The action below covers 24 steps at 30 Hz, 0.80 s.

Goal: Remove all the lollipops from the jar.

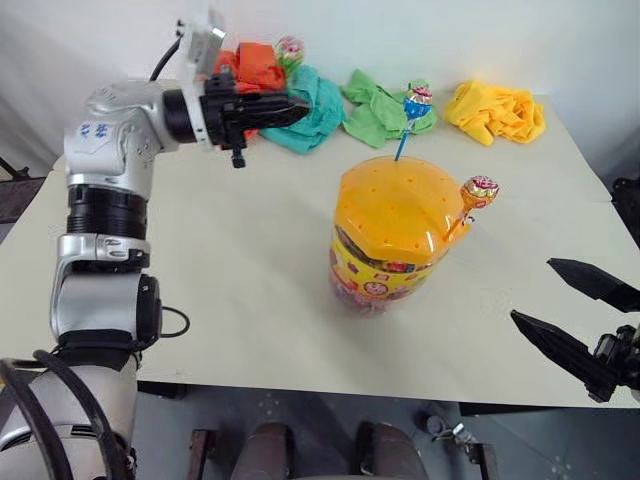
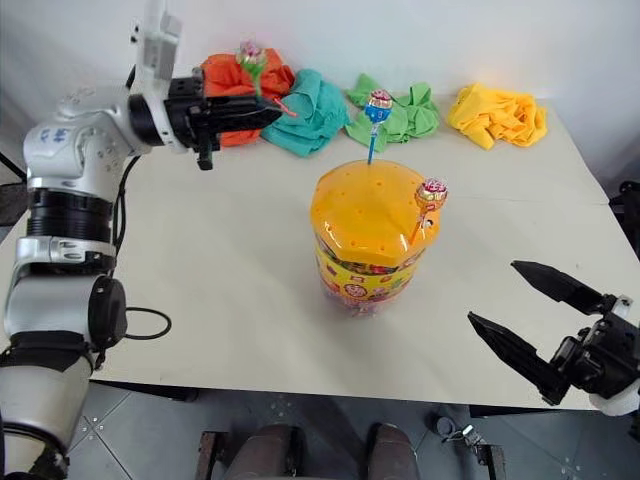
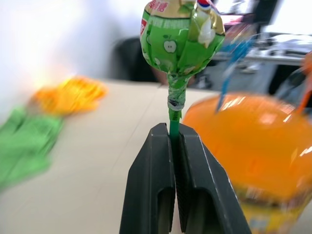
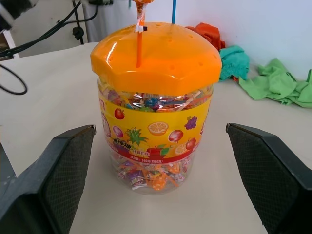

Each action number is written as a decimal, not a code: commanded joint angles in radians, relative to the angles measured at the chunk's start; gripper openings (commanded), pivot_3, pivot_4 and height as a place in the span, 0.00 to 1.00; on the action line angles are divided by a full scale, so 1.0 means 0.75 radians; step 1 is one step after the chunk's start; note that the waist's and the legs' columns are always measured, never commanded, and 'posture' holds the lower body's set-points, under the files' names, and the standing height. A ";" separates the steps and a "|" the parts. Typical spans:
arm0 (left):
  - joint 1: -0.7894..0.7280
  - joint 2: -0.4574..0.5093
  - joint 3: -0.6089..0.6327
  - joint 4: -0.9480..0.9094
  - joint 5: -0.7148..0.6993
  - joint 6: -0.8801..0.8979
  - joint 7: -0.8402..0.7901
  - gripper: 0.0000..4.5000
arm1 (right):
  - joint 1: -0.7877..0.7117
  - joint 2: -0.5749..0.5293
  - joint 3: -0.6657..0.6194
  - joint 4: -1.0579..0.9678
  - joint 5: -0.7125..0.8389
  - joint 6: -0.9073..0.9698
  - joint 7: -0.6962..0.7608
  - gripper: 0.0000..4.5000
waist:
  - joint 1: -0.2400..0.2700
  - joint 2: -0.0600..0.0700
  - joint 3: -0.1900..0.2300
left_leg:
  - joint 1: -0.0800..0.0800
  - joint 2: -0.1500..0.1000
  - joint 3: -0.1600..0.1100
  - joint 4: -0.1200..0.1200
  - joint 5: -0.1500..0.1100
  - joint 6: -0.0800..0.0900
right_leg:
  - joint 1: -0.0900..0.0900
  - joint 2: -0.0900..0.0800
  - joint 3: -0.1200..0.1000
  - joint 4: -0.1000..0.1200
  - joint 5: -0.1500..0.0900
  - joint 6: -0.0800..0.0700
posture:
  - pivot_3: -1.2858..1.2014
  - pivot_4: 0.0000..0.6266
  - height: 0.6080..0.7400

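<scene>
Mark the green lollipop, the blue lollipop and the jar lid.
green lollipop (image 3: pixel 181 36), left wrist view, wrapped head.
blue lollipop (image 2: pixel 378 106), right eye view, wrapped head.
jar lid (image 4: pixel 161 61), right wrist view, domed top.

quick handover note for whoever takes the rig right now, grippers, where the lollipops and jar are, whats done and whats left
Left gripper: shut on the stick of the green lollipop, held up over the table's far left, near the orange cloth.
Right gripper: open, holding nothing, low at the near right, jaws facing the jar.
Jar: upright at mid table, orange lid on.
Done: green lollipop is out of the lid.
Left: blue lollipop and orange lollipop, both with sticks in lid holes. The green one is not yet set down.
</scene>
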 commanded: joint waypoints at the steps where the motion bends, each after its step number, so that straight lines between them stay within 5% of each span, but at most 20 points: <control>1: 0.132 0.057 -0.012 -0.121 0.042 0.113 0.087 0.01 | -0.029 -0.035 0.004 0.016 0.019 -0.002 0.001 1.00 | 0.001 0.000 0.000 | 0.000 0.000 0.000 0.000 0.000 0.000 | 0.000 0.000 0.000 0.000 0.000 0.000 | 0.52 0.24 1.00; 8: 0.439 0.152 -0.201 -0.319 0.178 0.380 0.197 0.01 | -0.115 -0.098 0.055 0.083 0.004 0.018 0.001 1.00 | 0.002 -0.004 0.002 | -0.002 0.000 0.000 0.005 -0.003 0.001 | 0.000 0.000 0.001 0.001 0.000 0.000 | 0.52 0.24 1.00; 14: 0.486 0.186 -0.283 -0.406 0.196 0.470 0.189 0.01 | -0.134 -0.114 0.059 0.083 0.004 0.043 -0.001 1.00 | 0.009 -0.006 0.003 | -0.004 0.003 -0.001 0.007 -0.003 0.001 | -0.001 0.001 0.000 0.001 0.000 0.000 | 0.52 0.24 1.00; 24: 0.429 0.243 -0.336 -0.382 0.245 0.511 0.187 0.65 | -0.106 -0.116 -0.006 0.060 0.030 0.062 -0.001 1.00 | 0.005 -0.005 0.003 | -0.004 0.003 0.000 0.007 -0.004 0.001 | -0.001 0.001 0.000 0.001 0.000 0.000 | 0.52 0.24 1.00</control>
